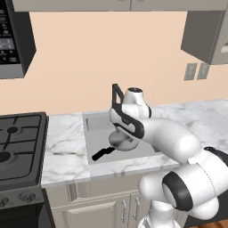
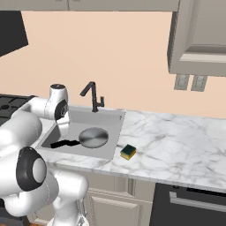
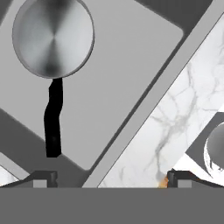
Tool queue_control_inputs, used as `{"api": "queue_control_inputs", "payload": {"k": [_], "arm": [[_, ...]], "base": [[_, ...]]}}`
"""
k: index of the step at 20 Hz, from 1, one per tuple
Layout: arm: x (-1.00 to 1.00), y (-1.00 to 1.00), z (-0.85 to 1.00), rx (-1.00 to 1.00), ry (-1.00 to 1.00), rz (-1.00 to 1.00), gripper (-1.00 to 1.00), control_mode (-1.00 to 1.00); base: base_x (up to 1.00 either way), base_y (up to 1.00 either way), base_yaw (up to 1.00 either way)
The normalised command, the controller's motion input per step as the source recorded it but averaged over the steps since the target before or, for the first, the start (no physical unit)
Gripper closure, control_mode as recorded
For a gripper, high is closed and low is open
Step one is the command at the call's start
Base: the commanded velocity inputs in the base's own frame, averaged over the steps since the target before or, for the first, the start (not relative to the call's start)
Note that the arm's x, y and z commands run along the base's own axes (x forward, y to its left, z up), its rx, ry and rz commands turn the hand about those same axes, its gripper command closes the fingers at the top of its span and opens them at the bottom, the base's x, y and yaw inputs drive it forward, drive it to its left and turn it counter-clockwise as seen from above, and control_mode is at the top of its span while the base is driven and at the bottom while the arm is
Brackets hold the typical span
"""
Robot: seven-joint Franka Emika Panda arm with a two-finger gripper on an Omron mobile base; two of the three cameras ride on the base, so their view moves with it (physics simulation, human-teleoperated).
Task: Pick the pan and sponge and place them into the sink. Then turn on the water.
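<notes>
The grey pan (image 2: 93, 137) lies flat on the floor of the sink (image 2: 108, 118), its black handle (image 2: 64, 143) pointing to the left. In the hand view the pan (image 3: 53, 38) is at the top left, its handle (image 3: 53, 122) reaching down toward my left fingertip. My gripper (image 3: 111, 179) hangs open just above the sink's left part (image 2: 66, 131), holding nothing. The yellow and green sponge (image 2: 128, 152) rests on the marble counter just right of the sink's front corner. The black faucet (image 2: 92, 95) stands behind the basin; water is out of view.
A black stove (image 1: 18, 142) sits left of the sink past a strip of marble counter (image 1: 62, 142). A long counter (image 2: 185, 141) runs to the right, with wall outlets (image 2: 190, 82) above it. My arm (image 1: 169, 138) covers part of the basin.
</notes>
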Motion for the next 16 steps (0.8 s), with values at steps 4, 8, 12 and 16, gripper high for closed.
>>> {"api": "queue_control_inputs", "payload": {"k": [4, 8, 12, 16], "arm": [[-0.13, -0.1, 0.01, -0.06, 0.04, 0.18, -1.0, -1.0], [-0.06, -0.14, 0.03, -0.04, 0.01, 0.18, -1.0, -1.0], [-0.02, -0.21, 0.0, -0.02, -0.01, 0.17, -1.0, -1.0], [-0.01, -0.32, 0.0, 0.0, -0.03, 0.13, -1.0, -1.0]], "base": [[0.0, 0.0, 0.0], [0.0, 0.0, 0.0], [0.0, 0.0, 0.0], [0.0, 0.0, 0.0]]}}
